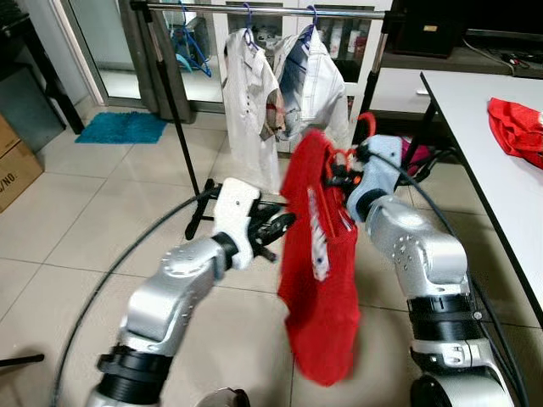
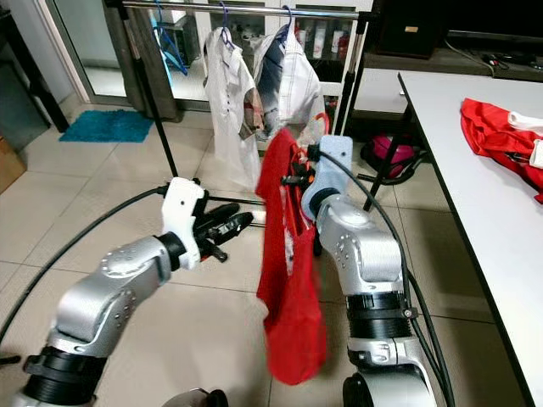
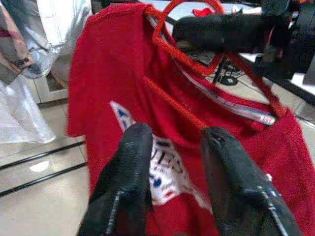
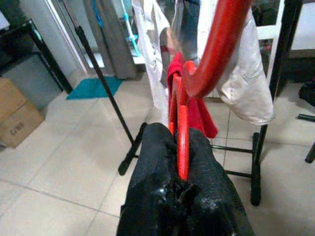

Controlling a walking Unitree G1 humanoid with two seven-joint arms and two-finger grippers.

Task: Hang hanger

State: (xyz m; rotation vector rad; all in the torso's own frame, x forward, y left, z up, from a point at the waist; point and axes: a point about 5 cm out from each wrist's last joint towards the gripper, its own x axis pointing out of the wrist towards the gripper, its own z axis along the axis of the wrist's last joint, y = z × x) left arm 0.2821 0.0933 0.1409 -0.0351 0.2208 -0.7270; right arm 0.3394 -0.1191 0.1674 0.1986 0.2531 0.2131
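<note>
A red hanger [image 1: 361, 127] carries a red T-shirt [image 1: 319, 280] that hangs down between my two arms. My right gripper [image 1: 338, 176] is shut on the hanger just below its hook [image 4: 216, 44], its fingers [image 4: 153, 162] pinching the red bar. My left gripper [image 1: 284, 224] stands open just left of the shirt, its fingertips [image 3: 134, 142] close to the cloth without holding it. The clothes rail [image 1: 271, 10] runs across the back above both grippers.
Two white shirts [image 1: 250, 102] hang on blue hangers from the rail. The rack's black legs [image 1: 182, 119] stand on the tiled floor. A white table [image 1: 501, 161] with a red garment [image 1: 517, 127] lies on the right. A cardboard box [image 1: 13, 170] sits at far left.
</note>
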